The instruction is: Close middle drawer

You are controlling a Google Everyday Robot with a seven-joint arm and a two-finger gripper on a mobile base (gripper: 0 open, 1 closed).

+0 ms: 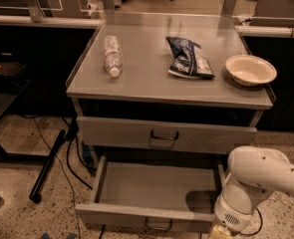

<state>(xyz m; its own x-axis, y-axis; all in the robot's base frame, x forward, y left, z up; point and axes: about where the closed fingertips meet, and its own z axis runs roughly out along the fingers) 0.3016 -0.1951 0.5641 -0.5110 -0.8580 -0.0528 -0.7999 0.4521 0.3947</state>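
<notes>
The middle drawer (pixel 151 185) is pulled out below the cabinet top, showing a bare grey tray and a low front with a small dark wire handle (pixel 159 226). Above it, the taller-fronted grey drawer (pixel 164 135) is pushed in. My white arm (pixel 256 183) hangs at the lower right, over the open drawer's front right corner. My gripper (pixel 217 232) is at the bottom edge of the view, just past the drawer's front on the right. Only its tan top shows.
On the cabinet top (pixel 146 78) lie a clear plastic bottle (pixel 112 55), a dark blue snack bag (pixel 188 58) and a white bowl (pixel 250 69). A black pole (pixel 48 166) and cables (pixel 74 156) lie on the floor to the left. Dark desks flank the cabinet.
</notes>
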